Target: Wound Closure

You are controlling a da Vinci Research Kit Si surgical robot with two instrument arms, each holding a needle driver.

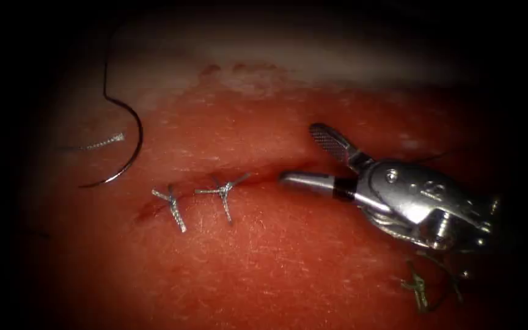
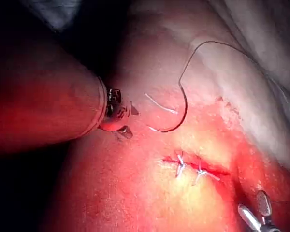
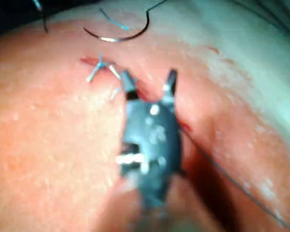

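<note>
Endoscope view: right tool point(image 1: 304, 160) gapes empty over the cut point(image 1: 264, 174); two knotted stitches point(image 1: 221, 192) cross it; one curved needle point(image 1: 131, 143) lies free on the tissue point(image 1: 276, 256), left.

Left wrist view: left tool point(image 2: 118, 113), jaws unreadable, near the needle point(image 2: 181, 118).

Right wrist view: right tool point(image 3: 147, 84) spread, two stitches point(image 3: 100, 65) beyond.

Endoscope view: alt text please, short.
The right gripper hangs open and empty over the cut in the tissue. Two knotted stitches cross the cut's left part; the curved needle lies free upper left with its thread.
</note>
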